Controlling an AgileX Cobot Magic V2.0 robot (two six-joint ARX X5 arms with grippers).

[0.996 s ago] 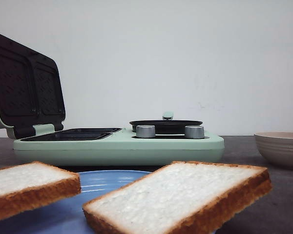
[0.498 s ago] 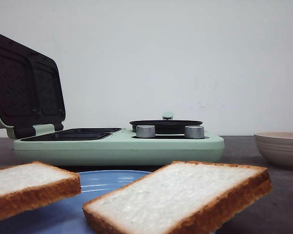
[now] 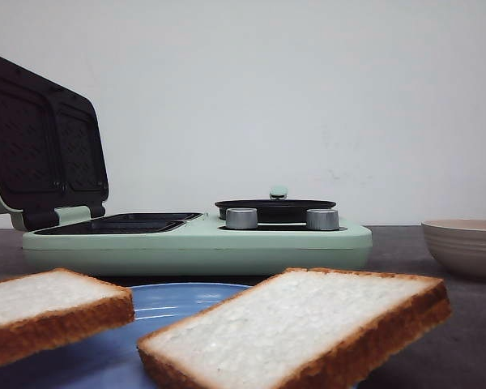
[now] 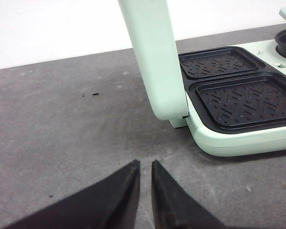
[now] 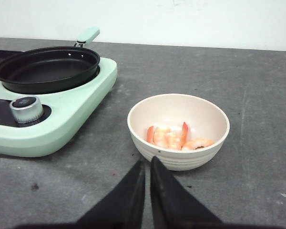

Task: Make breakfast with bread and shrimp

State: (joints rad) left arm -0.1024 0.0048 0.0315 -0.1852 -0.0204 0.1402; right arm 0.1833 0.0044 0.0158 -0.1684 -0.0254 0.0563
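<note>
Both sets of fingers are pinched nearly together on nothing: left gripper (image 4: pixel 144 164) beside the mint sandwich maker (image 4: pixel 238 136), right gripper (image 5: pixel 147 164) just short of the ribbed cream bowl (image 5: pixel 178 125) holding the glossy orange shrimp (image 5: pixel 174 137). The porous, golden-crusted bread (image 3: pixel 300 328) lies on a blue plate (image 3: pixel 186 298). Risks: slick shrimp slipping, bowl shoved, crumb crushed.

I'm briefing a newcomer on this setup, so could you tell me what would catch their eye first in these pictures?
Closest to the front camera, two slices of bread lie on a blue plate. Behind them stands a mint-green breakfast maker, its lid raised on the left and a black pan on its right half. Right of it, a cream bowl holds the shrimp.
</note>
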